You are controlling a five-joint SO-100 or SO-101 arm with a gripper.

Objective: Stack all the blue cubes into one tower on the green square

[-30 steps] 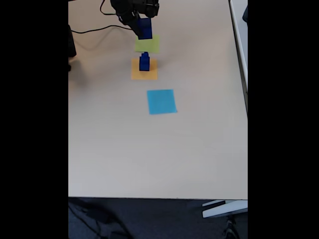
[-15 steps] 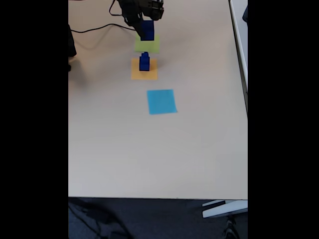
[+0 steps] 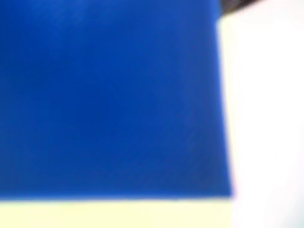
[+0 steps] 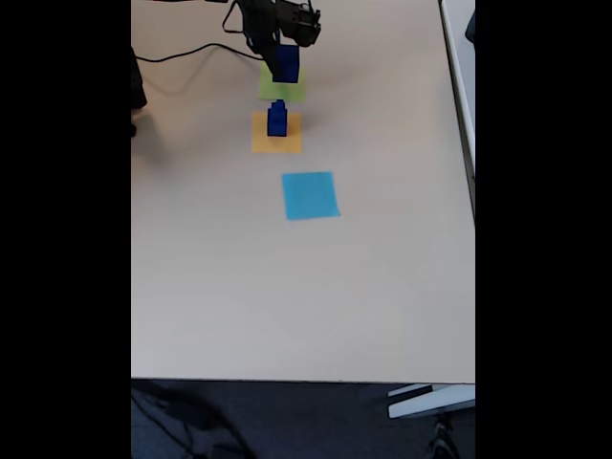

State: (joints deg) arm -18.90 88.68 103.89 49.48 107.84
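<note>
Gripping the largest blue cube (image 4: 284,63), the pincer (image 4: 279,53) hangs at the far end of the tabletop (image 4: 287,287), with the cube over the green square (image 4: 283,88); contact between them cannot be judged. In the wrist view the cube (image 3: 109,95) looms large above a pale yellow-green strip of the square (image 3: 114,213). Just nearer than the green square, a small stack of blue cubes (image 4: 277,119) stands on the orange square (image 4: 276,139). Nearer again lies the light blue square (image 4: 310,195).
</note>
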